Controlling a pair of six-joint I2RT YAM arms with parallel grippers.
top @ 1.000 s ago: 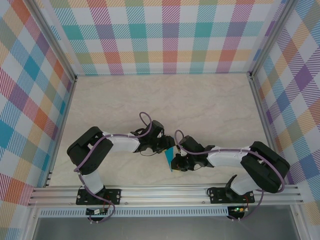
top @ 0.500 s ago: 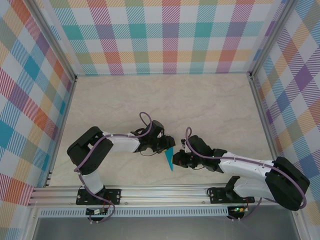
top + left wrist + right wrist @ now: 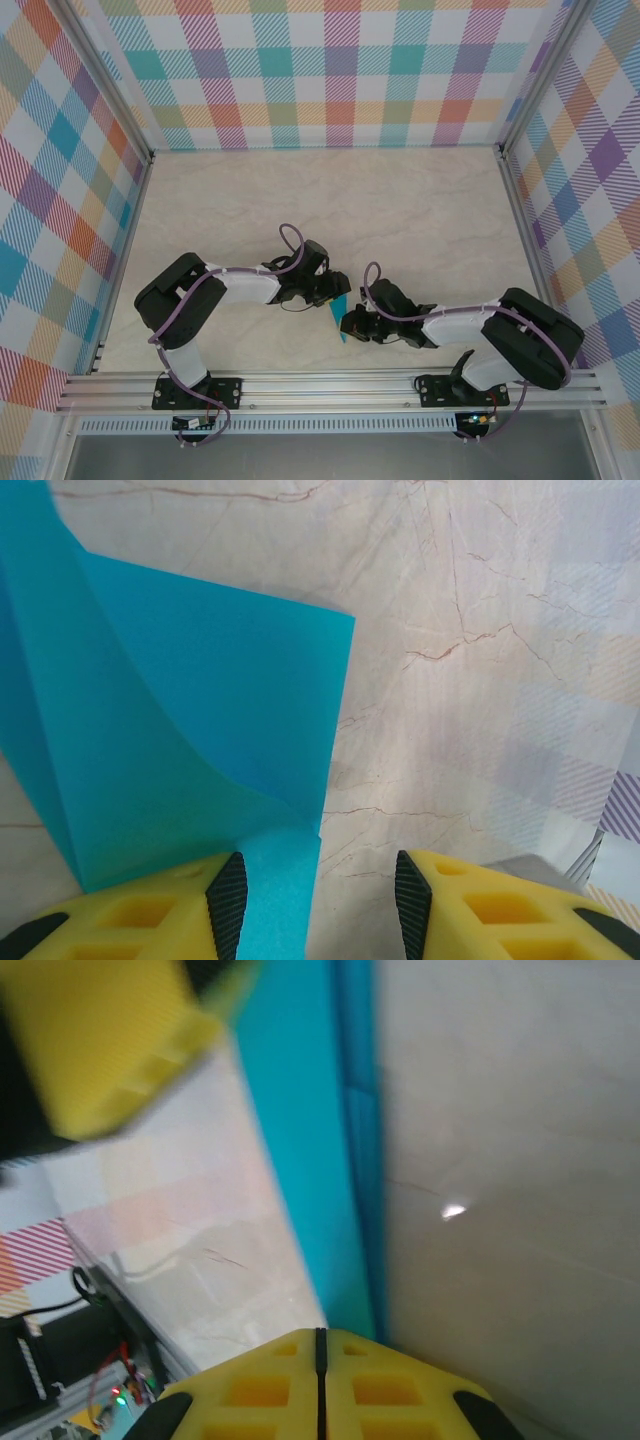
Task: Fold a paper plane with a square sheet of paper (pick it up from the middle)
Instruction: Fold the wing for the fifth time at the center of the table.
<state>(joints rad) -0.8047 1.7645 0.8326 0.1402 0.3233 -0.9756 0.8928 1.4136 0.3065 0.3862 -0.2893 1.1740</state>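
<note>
The teal sheet of paper point(image 3: 339, 312) lies folded into a narrow strip on the table between the two arms. In the left wrist view the paper point(image 3: 170, 710) has one layer flat and another curling up at the left. Its lower strip runs between the fingers of my left gripper point(image 3: 318, 905), next to the left pad point(image 3: 228, 895). That gripper is open and its jaws stand apart without pinching the paper. My right gripper point(image 3: 320, 1345) is shut, its tips resting at the near end of the paper point(image 3: 300, 1130). From above, the right gripper point(image 3: 348, 326) sits just below the left gripper point(image 3: 335, 292).
The marble table top point(image 3: 400, 210) stretches away behind the arms. Plaid walls point(image 3: 330, 70) close the back and both sides. An aluminium rail point(image 3: 330, 385) runs along the near edge. A yellow finger of the left gripper point(image 3: 110, 1040) hangs close above the right gripper.
The right arm's elbow swung out to the right and came back while its gripper stayed at the paper's near end. The left arm has held still.
</note>
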